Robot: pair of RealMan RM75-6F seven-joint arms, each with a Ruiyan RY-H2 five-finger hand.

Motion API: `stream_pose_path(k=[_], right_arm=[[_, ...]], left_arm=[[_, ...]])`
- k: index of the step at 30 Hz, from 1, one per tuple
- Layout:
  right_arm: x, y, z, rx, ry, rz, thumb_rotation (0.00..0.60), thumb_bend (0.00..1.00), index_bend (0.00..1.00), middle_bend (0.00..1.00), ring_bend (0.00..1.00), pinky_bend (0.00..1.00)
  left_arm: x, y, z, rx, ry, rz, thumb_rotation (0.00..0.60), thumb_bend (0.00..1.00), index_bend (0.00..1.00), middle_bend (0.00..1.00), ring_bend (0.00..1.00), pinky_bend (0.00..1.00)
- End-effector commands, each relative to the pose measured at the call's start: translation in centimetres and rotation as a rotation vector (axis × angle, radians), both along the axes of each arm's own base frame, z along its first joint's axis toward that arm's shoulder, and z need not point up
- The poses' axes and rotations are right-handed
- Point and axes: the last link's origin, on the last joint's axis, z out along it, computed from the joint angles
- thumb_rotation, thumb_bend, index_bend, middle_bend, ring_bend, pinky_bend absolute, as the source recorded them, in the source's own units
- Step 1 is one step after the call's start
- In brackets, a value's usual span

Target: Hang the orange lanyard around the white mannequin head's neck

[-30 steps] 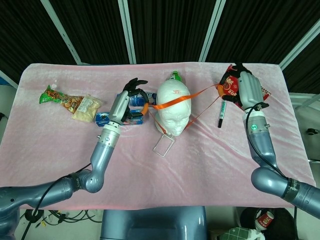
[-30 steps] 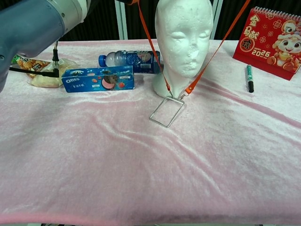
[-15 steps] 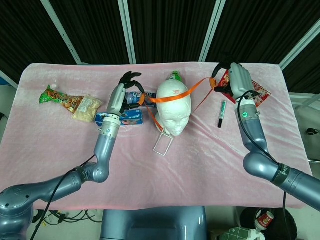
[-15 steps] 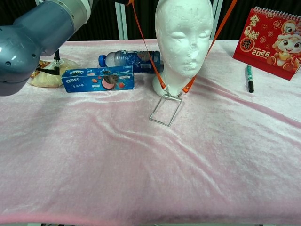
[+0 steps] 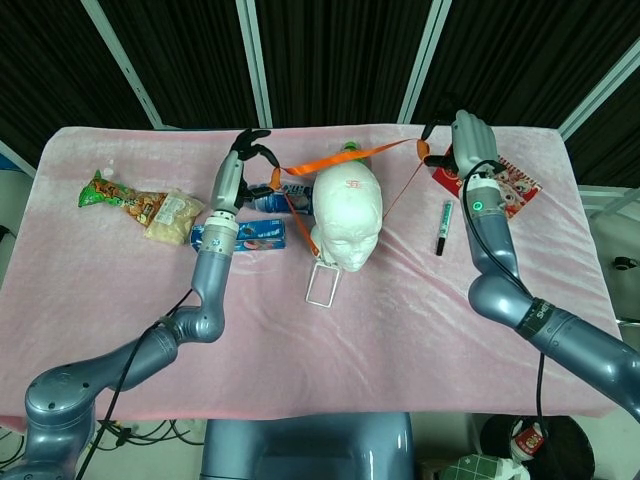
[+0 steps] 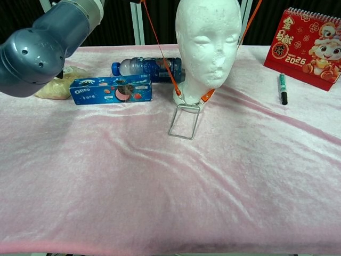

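Orange lanyard (image 5: 345, 158) seemingly between fingers (image 5: 252, 143)

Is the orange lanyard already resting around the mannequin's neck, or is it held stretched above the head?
Stretched above. Left hand and right hand hold the orange lanyard taut over the mannequin head; its clear badge holder rests at the neck's base.

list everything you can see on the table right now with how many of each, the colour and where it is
Mannequin head: one, white, table centre.
Lanyard: one, orange, stretched over the head's top, clear badge holder in front of the neck.
Oreo box: one, blue, left of the head.
Water bottle: one, blue-labelled, lying behind the box.
Snack bags: two, green and pale, far left.
Marker: one, green, right.
Calendar: one, red, far right.
Tablecloth: one, pink.
Left hand, right hand: each holds a lanyard end.
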Motion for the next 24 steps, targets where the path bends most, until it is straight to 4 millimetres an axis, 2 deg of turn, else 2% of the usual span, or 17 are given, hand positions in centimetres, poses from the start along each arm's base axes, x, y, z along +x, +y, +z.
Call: stream_pose_path(k=[1, 13, 24], right_arm=[[-0.3, -0.6, -0.6, 0.012, 0.003, -0.015, 0.6, 0.47, 0.7, 0.12, 0.19, 0.18], [-2.5, -1.8, -3.6, 0.084, 0.057, -0.051, 0.6, 0.47, 0.7, 0.13, 0.19, 0.18], [-3.1, -2.7, -5.2, 0.106, 0.064, -0.064, 0.6, 0.47, 0.7, 0.12, 0.19, 0.18]], left_arm=[[-0.2, 0.7, -0.2, 0.0, -0.011, 0.019, 0.6, 0.47, 0.62, 0.17, 0.0, 0.0], [-3.1, 1.6, -2.3, -0.001, 0.138, 0.064, 0.6, 0.47, 0.6, 0.17, 0.0, 0.0], [-3.3, 1.3, -4.0, -0.037, 0.143, 0.076, 0.6, 0.47, 0.59, 0.17, 0.0, 0.0]])
